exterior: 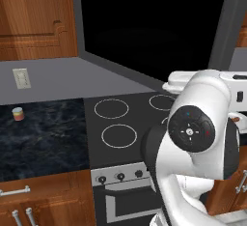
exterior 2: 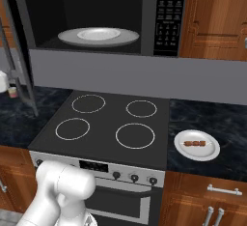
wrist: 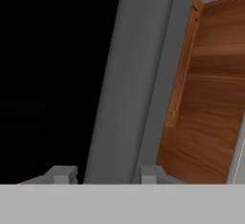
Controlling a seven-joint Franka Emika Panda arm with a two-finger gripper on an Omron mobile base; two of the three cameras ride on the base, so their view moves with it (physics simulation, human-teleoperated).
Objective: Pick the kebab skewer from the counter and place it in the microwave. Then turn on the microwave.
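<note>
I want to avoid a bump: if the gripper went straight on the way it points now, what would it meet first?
Most likely the grey frame of the open microwave door, which stands right ahead of the gripper; the wooden cabinet lies to the side. Depth is unclear.

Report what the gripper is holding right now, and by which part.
Nothing held. The gripper stands open at the microwave door's grey frame, its tips apart; the kebab skewer lies on its white plate.
</note>
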